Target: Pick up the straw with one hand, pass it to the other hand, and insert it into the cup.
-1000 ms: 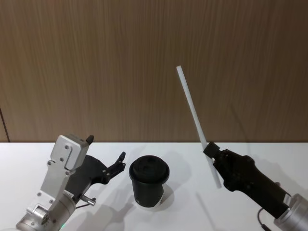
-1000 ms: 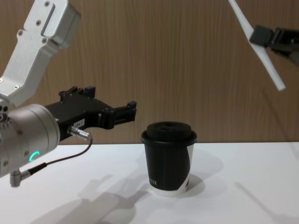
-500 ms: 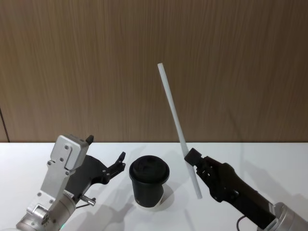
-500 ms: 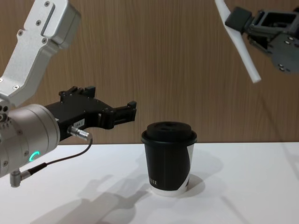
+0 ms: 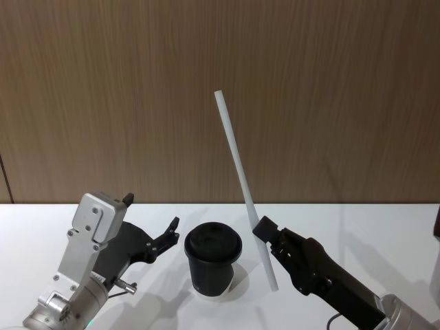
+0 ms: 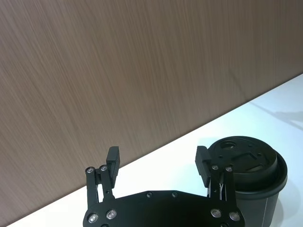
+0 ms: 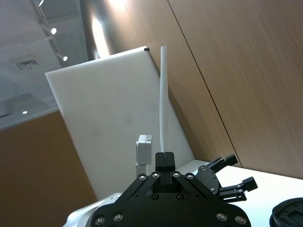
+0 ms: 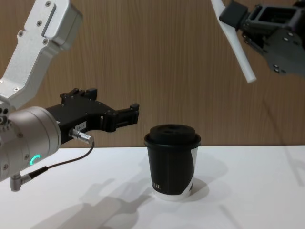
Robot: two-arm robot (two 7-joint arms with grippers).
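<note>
Nothing legible
Tiny pale marks (image 8: 156, 183) at 7 o'clock on the side of the cup (image 8: 171, 164) and a small white label (image 8: 80, 126) on the left tool (image 6: 157, 156) are unreadable.

Below the right pincer (image 8: 233, 14), open air is separating the lower end of the straw (image 8: 237, 52) from the lid of the cup (image 8: 172, 162). The left pincer (image 5: 151, 211), jaws spread, is hanging just beside the cup, blocking that side. Bare counter (image 8: 248, 191) is lying under the right pincer.
</note>
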